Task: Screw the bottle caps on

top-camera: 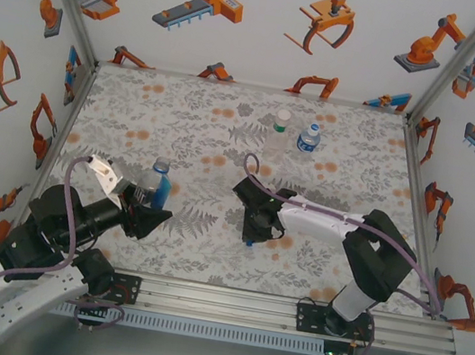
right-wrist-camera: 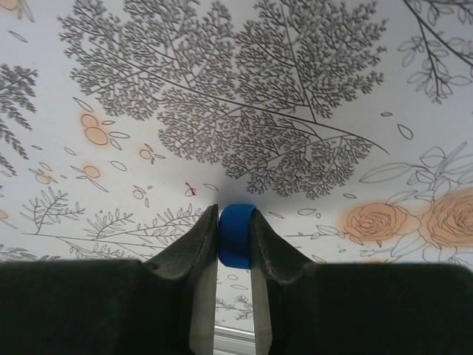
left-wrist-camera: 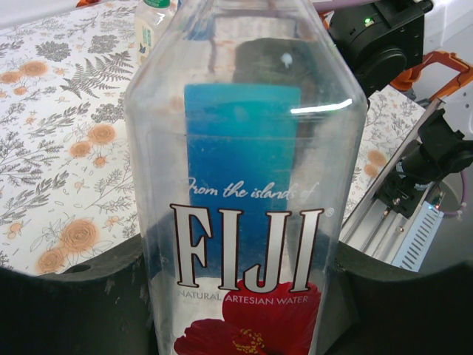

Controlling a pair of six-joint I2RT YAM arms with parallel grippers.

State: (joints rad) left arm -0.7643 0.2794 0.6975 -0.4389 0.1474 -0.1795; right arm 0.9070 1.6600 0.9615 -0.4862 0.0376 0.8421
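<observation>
One blue cap (right-wrist-camera: 235,238) in right tool (right-wrist-camera: 235,222), well inside table (top-camera: 179,254) edges.

Left gripper (top-camera: 149,202) clamped, right gripper (right-wrist-camera: 235,244) pinched tight (wrist angled down)

A bottle (left-wrist-camera: 244,185) of clear, glossy plastic catches a bright glare and carries a smooth printed label. The blue cap (right-wrist-camera: 236,237) is smooth, matt plastic, and the right gripper (right-wrist-camera: 235,216) has dull black fingers (right-wrist-camera: 191,251). The table cover (right-wrist-camera: 222,89) looks matt with a printed floral pattern, and the frame rail (top-camera: 288,308) is bare brushed metal.
</observation>
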